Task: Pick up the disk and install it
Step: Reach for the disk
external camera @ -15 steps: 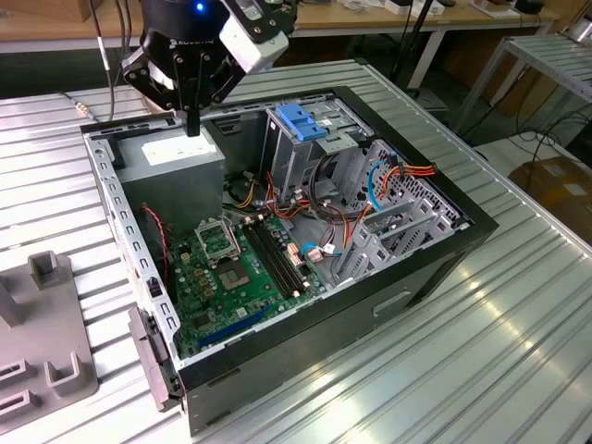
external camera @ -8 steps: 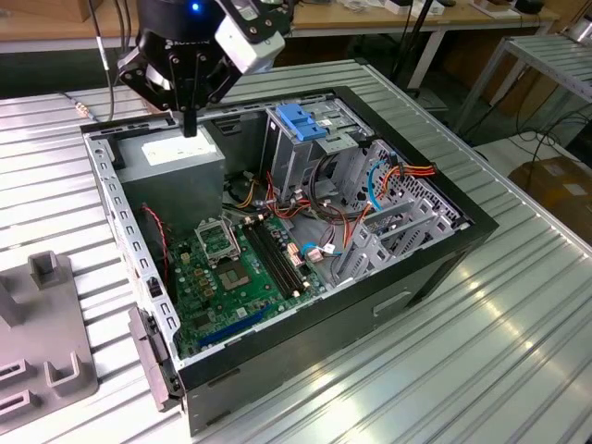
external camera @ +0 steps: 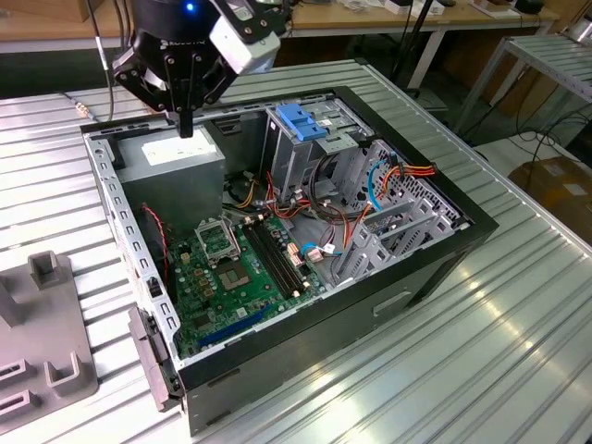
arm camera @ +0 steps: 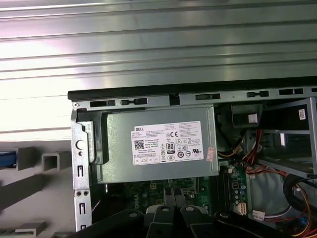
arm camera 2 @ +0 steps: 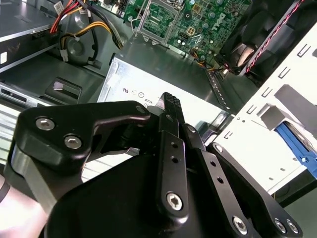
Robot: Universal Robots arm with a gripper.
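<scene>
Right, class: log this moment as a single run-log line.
end effector: shut, holding nothing | position: just above power-supply box | setting: open computer case on slatted metal table

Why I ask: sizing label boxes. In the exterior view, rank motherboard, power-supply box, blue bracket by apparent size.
1-2. motherboard and power-supply box: look about alike, left unranked.
3. blue bracket: clearly smallest.

surface: ribbed metal table; behind: wooden workbench; cardboard box

The power-supply box stands close under the gripper.
</scene>
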